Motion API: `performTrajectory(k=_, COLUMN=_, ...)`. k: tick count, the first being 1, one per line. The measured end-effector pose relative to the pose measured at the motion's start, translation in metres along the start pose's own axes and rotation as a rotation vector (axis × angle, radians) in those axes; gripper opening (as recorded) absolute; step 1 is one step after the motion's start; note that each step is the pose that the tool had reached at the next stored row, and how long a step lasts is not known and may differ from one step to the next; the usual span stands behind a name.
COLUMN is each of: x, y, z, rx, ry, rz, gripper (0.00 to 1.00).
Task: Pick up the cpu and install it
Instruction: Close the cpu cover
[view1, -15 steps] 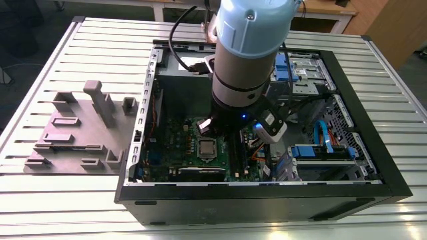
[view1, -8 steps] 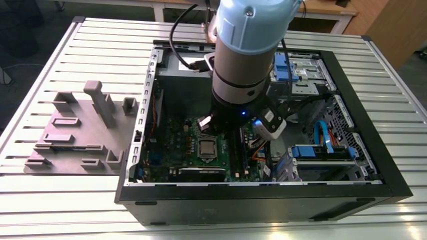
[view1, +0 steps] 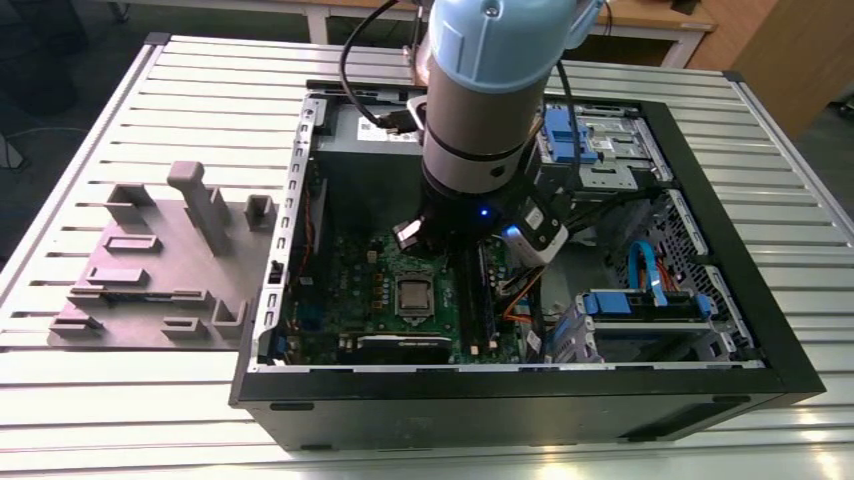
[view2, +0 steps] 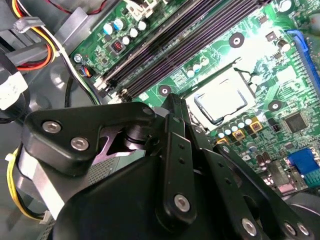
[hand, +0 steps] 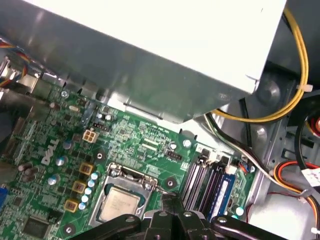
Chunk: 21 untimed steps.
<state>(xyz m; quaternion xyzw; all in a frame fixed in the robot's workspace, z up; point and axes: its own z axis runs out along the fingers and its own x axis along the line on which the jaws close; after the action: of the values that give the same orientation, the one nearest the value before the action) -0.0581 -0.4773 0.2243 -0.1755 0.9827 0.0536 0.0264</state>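
The cpu, a small silvery square chip, lies flat inside the metal socket frame on the green motherboard. Both wrist views show it: cpu and cpu. My gripper hangs inside the open computer case, a little above the board and beside the socket on the side of the memory slots. Its black fingers stand shut with nothing between them. It is not touching the chip.
A matte grey tray with raised blocks sits on the slatted table at the exterior view's left of the case. A grey power supply box, yellow and red cables and blue drive brackets crowd the case around the board.
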Motion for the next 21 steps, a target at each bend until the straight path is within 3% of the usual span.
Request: performTrajectory(k=21, x=-0.0007, y=0.0019, z=-0.0018, rx=0.0005, ry=0.0004, rz=0.000, gripper=0.10)
